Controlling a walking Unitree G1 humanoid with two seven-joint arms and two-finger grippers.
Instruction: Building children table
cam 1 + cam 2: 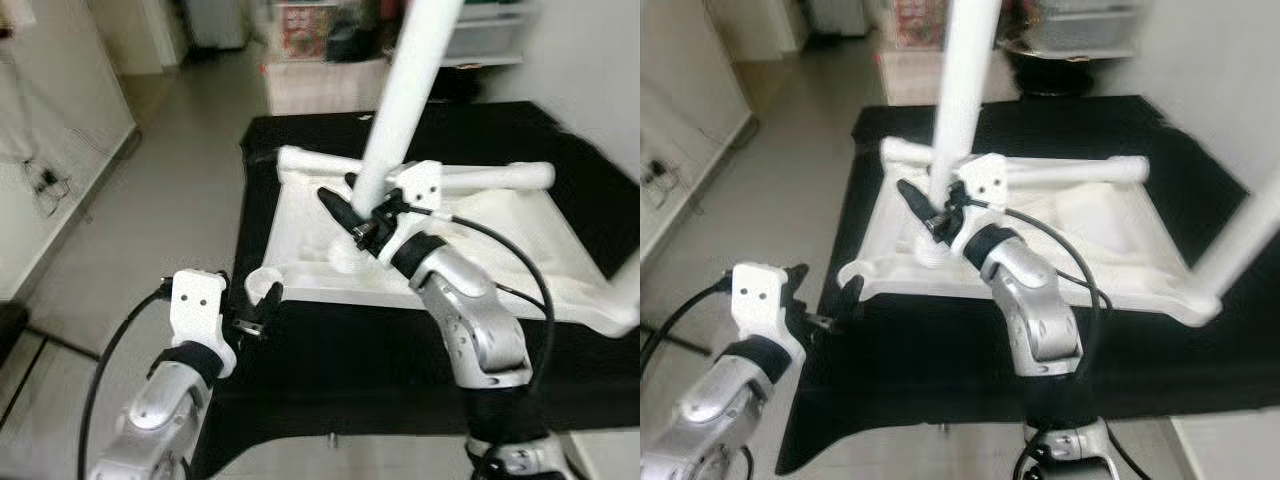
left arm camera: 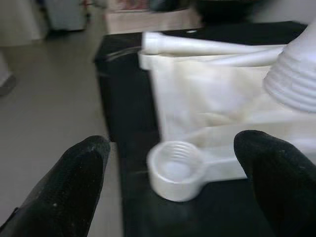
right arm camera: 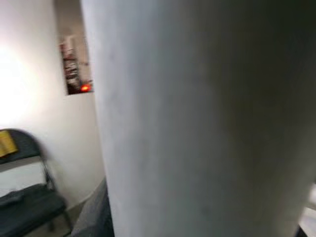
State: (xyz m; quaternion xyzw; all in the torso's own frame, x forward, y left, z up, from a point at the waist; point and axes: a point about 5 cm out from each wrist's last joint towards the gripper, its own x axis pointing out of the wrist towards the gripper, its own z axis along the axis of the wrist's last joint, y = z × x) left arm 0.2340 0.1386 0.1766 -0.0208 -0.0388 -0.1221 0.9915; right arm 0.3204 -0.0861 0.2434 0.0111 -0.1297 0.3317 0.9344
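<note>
A white children's table top lies upside down on a black surface. My right gripper is shut on a long white leg, which stands tilted with its ribbed lower end just over the top's near-left part. My left gripper is open at the near-left corner, its fingers either side of an empty threaded socket without touching it. A second leg rises from the near-right corner. A white tube lies along the far edge.
Grey floor runs along the left of the black surface. Cables lie by the left wall. Boxes and shelves stand at the back. In the right wrist view, a dark chair stands by a wall.
</note>
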